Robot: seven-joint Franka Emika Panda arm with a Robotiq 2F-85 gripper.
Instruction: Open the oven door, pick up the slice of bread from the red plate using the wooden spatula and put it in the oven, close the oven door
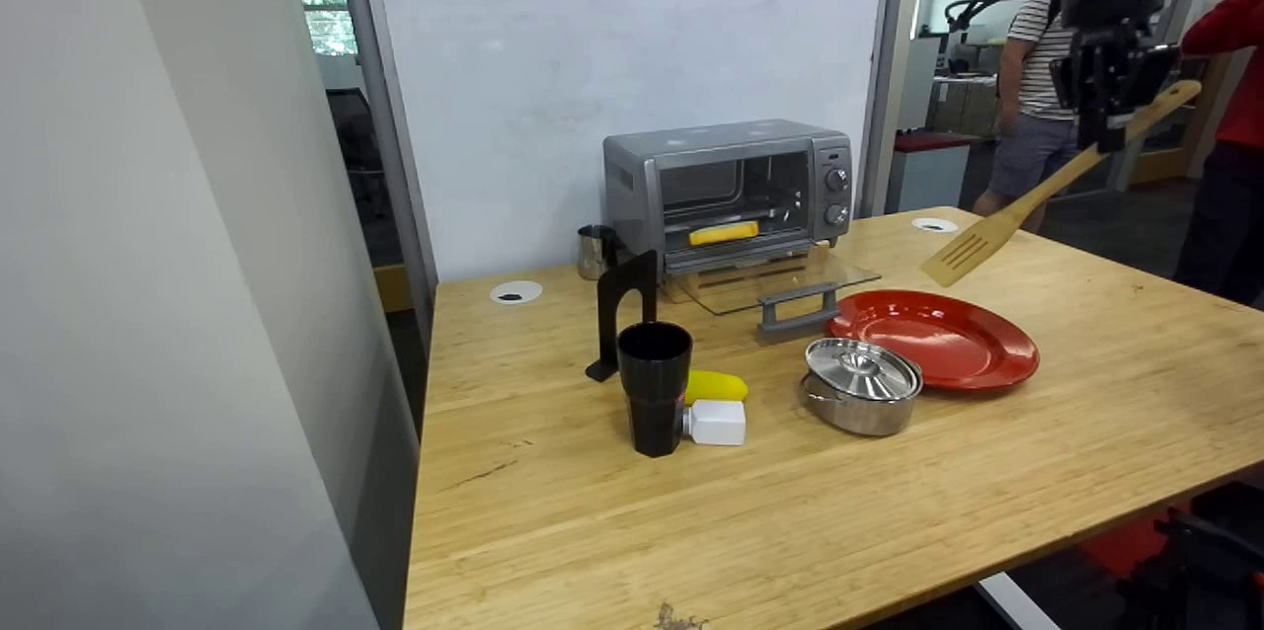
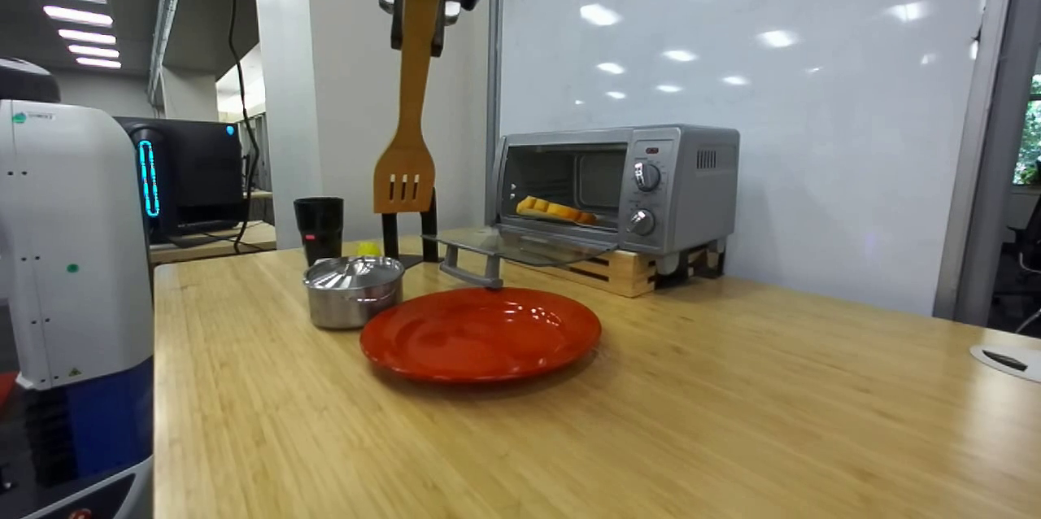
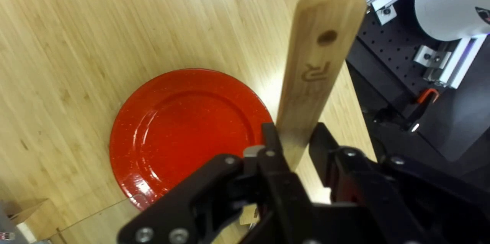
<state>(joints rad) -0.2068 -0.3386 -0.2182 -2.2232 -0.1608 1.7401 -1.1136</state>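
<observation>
Over the pale wooden table, the black gripper pinches a tan wooden spatula (presumably light, stiff); the clear-glass oven door looks brittle: grasp its grey bar.

Oven from opposite front corners in both exterior views, red plate seemingly from overhead in wrist view.

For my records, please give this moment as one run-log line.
gripper: holding wooden spatula raised; bread slice: in oven; oven door: open; pending: door closure

On the wooden spatula — an R-like mark, rest unreadable.
</observation>
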